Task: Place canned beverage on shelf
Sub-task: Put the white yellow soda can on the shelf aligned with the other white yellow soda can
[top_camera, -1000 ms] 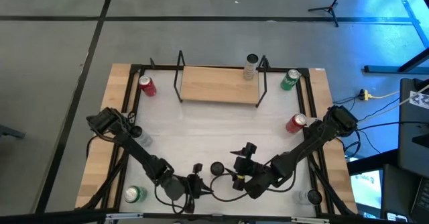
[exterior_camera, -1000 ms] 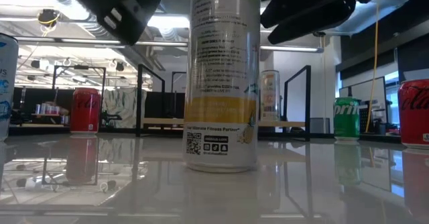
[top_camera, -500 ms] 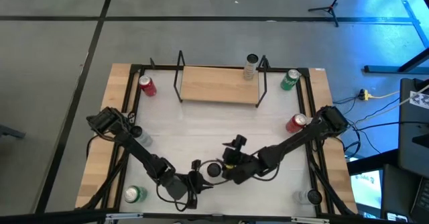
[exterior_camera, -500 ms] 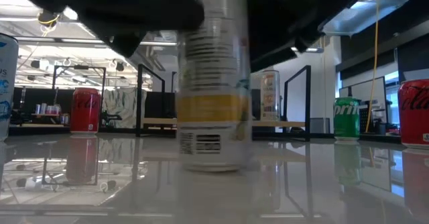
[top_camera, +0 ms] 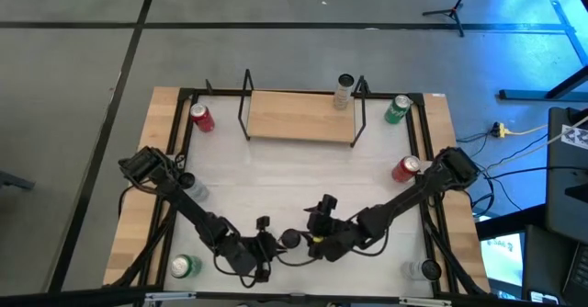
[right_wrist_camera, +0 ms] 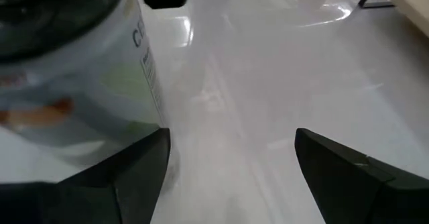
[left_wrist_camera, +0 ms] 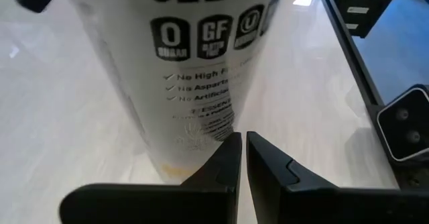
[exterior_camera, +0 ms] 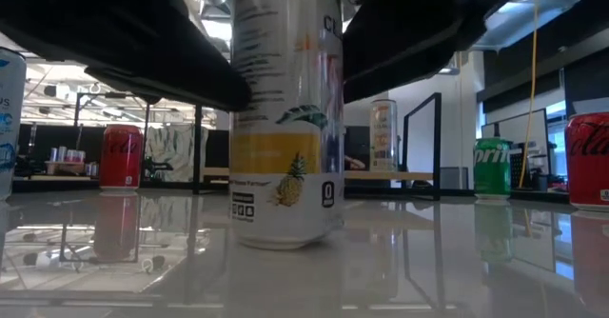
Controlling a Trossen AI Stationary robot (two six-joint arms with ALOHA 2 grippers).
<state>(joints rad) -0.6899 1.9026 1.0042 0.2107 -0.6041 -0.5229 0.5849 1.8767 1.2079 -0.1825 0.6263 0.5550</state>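
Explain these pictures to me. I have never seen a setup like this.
This is a robot with two dark arms, each ending in a two-finger gripper. One picture looks down from above, one looks level across the table, and two come from cameras on the wrists. On the table stand drink cans: red cans, green cans and a tall white can near the front. At the back is a small wooden shelf with one can on it. Both grippers are at the white can. The left gripper is shut beside it. The right gripper is open, the can by one finger. Nothing is held; the white can stands on the table.
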